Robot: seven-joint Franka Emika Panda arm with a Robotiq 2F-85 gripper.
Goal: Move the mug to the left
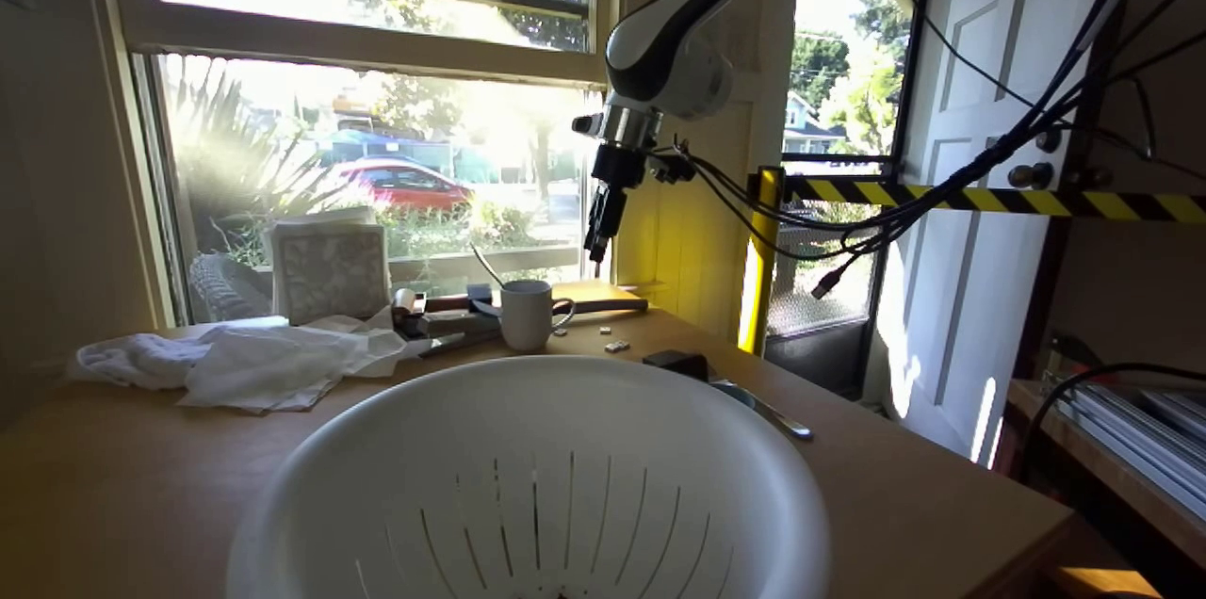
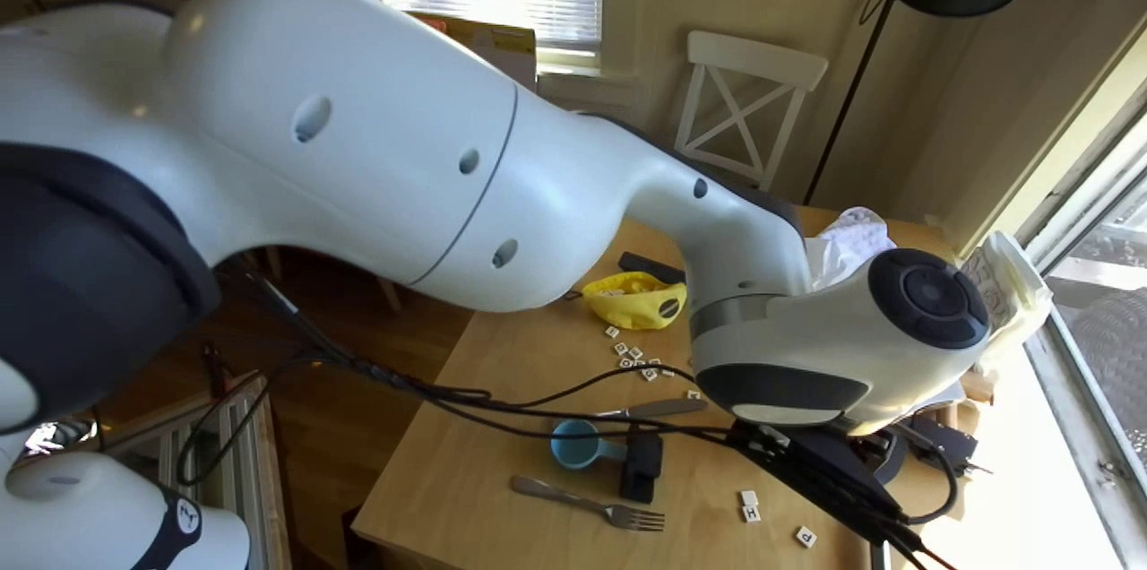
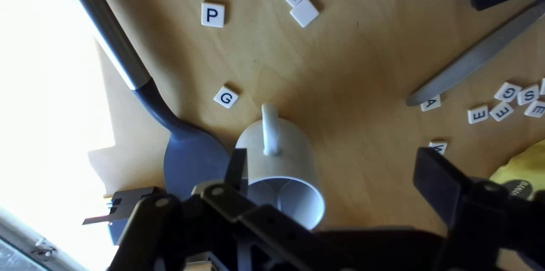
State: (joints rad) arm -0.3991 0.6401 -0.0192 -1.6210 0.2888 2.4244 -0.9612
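Mug (image 1: 526,321): white, upright on the counter (image 1: 895,505), near the window-side edge, handle toward the door-side edge. Tool (image 3: 330,168): released, fingers well apart, raised over the counter near the mug. Spatula (image 3: 193,156): dark, blade just beside the mug, shaft along the window-side edge. Letter tiles (image 3: 213,15): loose, some between mug and door-side edge. Fork (image 2: 584,502): flat, near the door-side edge. Cup (image 2: 573,455): blue, near the fork.

In an exterior view the white mug (image 1: 525,318) stands upright near the far edge of the worktop (image 1: 141,477), its handle toward the right edge. The gripper (image 1: 597,254) hangs higher, apart from the mug, toward the far right corner. A slotted bowl (image 1: 537,411) hides much of the worktop's middle.
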